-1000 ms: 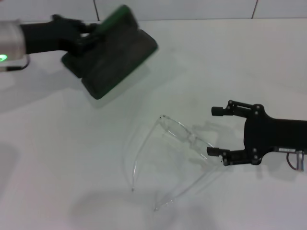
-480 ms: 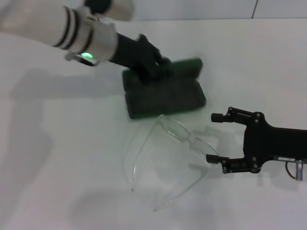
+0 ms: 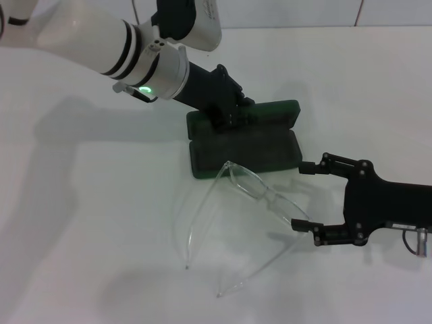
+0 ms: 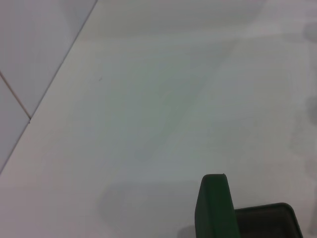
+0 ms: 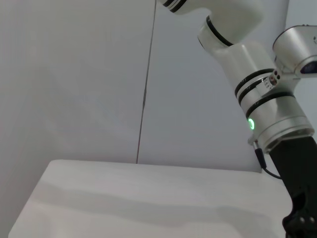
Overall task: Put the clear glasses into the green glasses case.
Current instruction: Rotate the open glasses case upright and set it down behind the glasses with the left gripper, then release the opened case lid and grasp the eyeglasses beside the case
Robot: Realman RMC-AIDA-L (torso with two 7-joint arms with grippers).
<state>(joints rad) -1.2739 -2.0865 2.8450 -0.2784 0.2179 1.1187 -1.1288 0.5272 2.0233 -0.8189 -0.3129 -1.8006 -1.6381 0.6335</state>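
Observation:
The green glasses case point(image 3: 246, 152) lies open on the white table, its lid point(image 3: 270, 111) standing up at the back. My left gripper point(image 3: 231, 116) is shut on the lid's left part. In the left wrist view only the lid's edge point(image 4: 214, 206) and a corner of the dark lining point(image 4: 267, 220) show. The clear glasses point(image 3: 260, 189) lie just in front of the case, arms spread toward me. My right gripper point(image 3: 304, 197) stands open at the glasses' right end, with its lower fingertip point(image 3: 300, 227) close to the hinge.
The white table point(image 3: 81, 223) has a tiled wall behind it. My left arm point(image 3: 128, 47) reaches in from the upper left, over the table's far left part. It also shows in the right wrist view as the left arm point(image 5: 267, 99).
My left arm has carried the case from the far left to the centre, where it now rests open just behind the glasses. The right gripper has hardly moved.

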